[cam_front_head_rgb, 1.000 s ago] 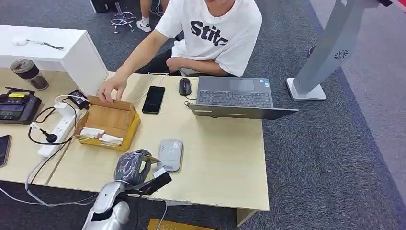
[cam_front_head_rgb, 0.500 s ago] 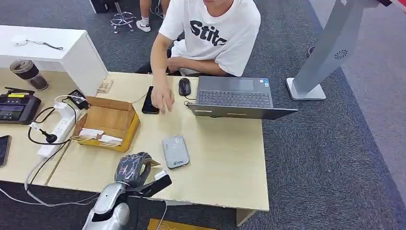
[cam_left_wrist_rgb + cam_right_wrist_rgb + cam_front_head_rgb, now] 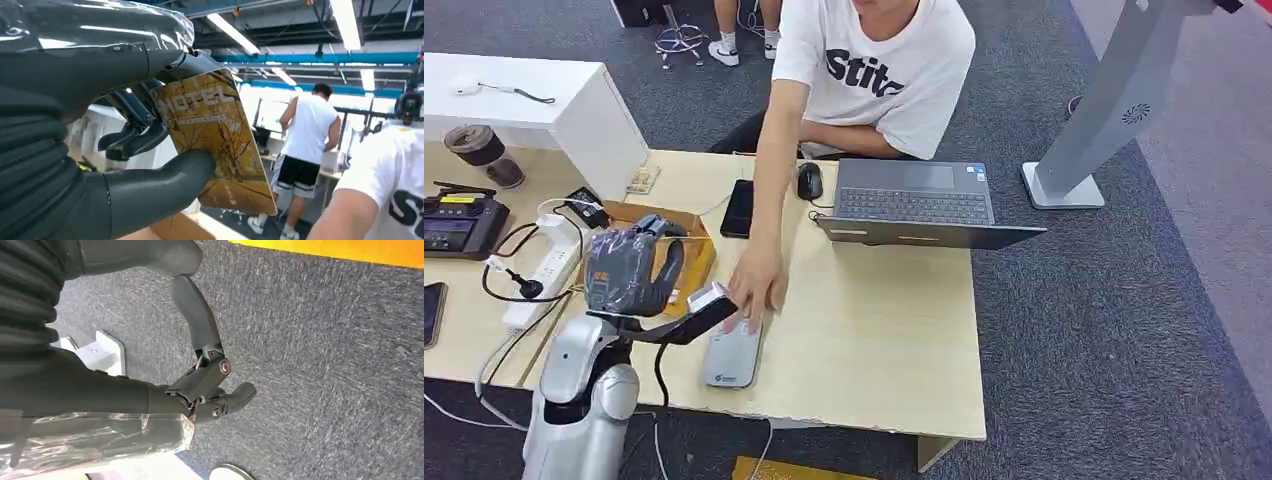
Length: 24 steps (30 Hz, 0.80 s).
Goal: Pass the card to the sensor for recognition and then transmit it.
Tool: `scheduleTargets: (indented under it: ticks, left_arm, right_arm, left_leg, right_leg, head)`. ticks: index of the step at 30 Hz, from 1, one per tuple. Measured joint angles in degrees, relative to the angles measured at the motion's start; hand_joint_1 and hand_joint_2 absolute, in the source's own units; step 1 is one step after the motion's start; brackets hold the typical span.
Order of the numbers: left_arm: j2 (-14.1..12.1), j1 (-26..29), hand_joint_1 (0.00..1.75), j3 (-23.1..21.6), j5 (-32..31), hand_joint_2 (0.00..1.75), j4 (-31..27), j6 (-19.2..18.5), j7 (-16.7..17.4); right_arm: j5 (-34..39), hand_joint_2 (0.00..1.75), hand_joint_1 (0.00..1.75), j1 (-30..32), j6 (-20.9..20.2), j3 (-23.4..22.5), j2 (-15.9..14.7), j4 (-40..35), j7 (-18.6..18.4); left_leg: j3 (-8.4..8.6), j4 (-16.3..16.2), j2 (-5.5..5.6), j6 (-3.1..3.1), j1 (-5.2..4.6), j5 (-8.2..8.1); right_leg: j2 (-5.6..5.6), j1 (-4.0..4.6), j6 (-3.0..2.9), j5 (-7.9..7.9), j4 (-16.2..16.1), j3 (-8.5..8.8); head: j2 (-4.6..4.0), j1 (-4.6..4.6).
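Left hand: the left hand (image 3: 629,268) is raised at left centre of the head view, above the cardboard box (image 3: 692,262); its thumb (image 3: 165,182) and darker fingers (image 3: 132,137) pinch a card (image 3: 215,140).
Card: a golden-brown card printed "HOTEL" with bare trees, seen in the left wrist view at centre frame, clamped along its near long edge. In that turned picture its long axis runs from upper left to lower right and its printed face is toward the camera.
Right hand: in the right wrist view the right hand (image 3: 200,365) hangs over dark grey carpet (image 3: 320,365) with fingers loosely curled and apart, holding nothing.
Sensor: a flat grey sensor (image 3: 732,356) lies on the table (image 3: 879,340), lower centre of the head view, its long axis running roughly toward the near edge.
Person: a person's hand (image 3: 756,281) presses on the sensor's far end.
Nearby: a laptop (image 3: 916,203), phone (image 3: 739,208) and mouse (image 3: 810,181) sit at the table's far side.
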State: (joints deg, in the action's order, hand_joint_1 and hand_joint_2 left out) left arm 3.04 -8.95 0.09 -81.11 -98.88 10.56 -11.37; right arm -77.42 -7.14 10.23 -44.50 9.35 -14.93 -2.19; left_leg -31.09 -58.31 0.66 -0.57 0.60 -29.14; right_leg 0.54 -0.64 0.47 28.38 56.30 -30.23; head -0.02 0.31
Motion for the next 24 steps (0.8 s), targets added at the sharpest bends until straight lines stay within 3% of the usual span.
scheduleTargets:
  ticks: [7, 13, 14, 15, 24]
  left_arm:
    - [-2.8, -1.6, 1.75, 1.4, -0.6, 1.75, -1.3, -0.3, 1.1]
    - [-2.3, -2.2, 1.75, 3.4, 3.4, 1.75, -1.3, -0.5, 0.0]
    - [-2.2, -2.2, 1.29, 3.4, 3.4, 1.75, -1.3, -0.5, -0.2]
    - [-2.0, -2.2, 0.00, 3.4, 3.4, 1.75, -1.3, -0.5, -0.2]
    - [0.6, -2.2, 0.00, 3.5, 5.8, 1.75, -1.3, 0.1, -0.2]
  right_arm:
    - [-1.2, 1.75, 0.00, -0.1, 0.0, 0.0, 0.0, 0.0, 0.0]
    - [-2.1, 1.75, 0.00, -0.3, 0.0, 0.0, 0.0, 0.0, -0.4]
    - [-2.1, 1.75, 0.00, -0.3, 0.0, 0.0, 0.0, 0.0, -0.5]
    - [-2.1, 1.75, 0.00, -0.3, 0.1, 0.0, 0.0, 0.0, -0.5]
    - [-1.9, 1.75, 0.00, -0.4, 0.2, -0.2, 0.0, 0.0, -0.5]
  left_leg:
    - [0.01, 0.0, 0.00, 0.00, 0.00, 0.00]
    - [0.01, 0.0, 0.00, -0.02, 0.00, 0.02]
    - [0.01, 0.0, -0.01, -0.02, 0.00, 0.02]
    - [0.00, 0.0, -0.03, -0.02, 0.00, 0.02]
    - [-0.06, 0.0, -0.03, -0.05, -0.03, -0.01]
  right_leg:
    - [0.00, 0.00, 0.00, 0.00, 0.0, 0.00]
    - [0.00, -0.01, 0.00, 0.00, 0.0, 0.01]
    - [0.02, -0.02, 0.00, 0.00, 0.0, 0.00]
    - [0.04, -0.02, 0.00, 0.00, 0.0, -0.01]
    - [0.05, -0.04, 0.01, 0.01, 0.0, -0.05]
  head:
    - [0.00, -0.02]
    - [0.00, -0.02]
    - [0.00, 0.00]
    - [0.00, 0.00]
    - [0.00, 0.00]
